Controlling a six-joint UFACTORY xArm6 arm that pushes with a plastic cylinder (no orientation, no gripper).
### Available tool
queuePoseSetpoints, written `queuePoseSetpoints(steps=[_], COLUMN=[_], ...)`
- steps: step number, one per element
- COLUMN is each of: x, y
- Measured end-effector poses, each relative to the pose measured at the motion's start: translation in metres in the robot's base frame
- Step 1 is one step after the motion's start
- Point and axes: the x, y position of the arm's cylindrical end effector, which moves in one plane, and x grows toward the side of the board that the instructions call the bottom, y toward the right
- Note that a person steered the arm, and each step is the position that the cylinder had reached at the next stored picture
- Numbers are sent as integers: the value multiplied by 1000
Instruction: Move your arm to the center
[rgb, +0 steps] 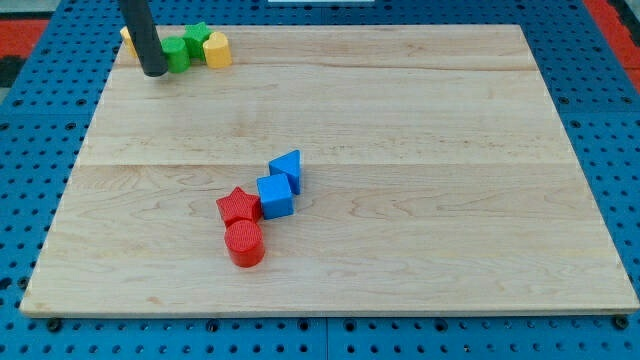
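My tip (155, 72) is at the view's top left of the wooden board (420, 120). It stands just left of a green block (177, 55) and touches or nearly touches it. Behind it a yellow block (127, 38) is partly hidden by the rod. Another green block (198, 38) and a yellow block (216, 49) sit to the right of the tip. Near the board's middle, toward the bottom, lie a blue triangular block (288, 168), a blue cube (275, 195), a red star block (239, 206) and a red cylinder (244, 243), all clustered.
The board rests on a blue pegboard table (610, 120). A red area (30, 30) shows at the view's top left corner.
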Motion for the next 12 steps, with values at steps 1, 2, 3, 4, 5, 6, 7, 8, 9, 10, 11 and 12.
queuePoseSetpoints(steps=[1,2,3,4,5,6,7,8,9,10,11,12], x=[0,-2,-2,13,25,25,25,21,21,21,21,21], y=[0,2,10,39,84,103,119,129,137,138,146,152])
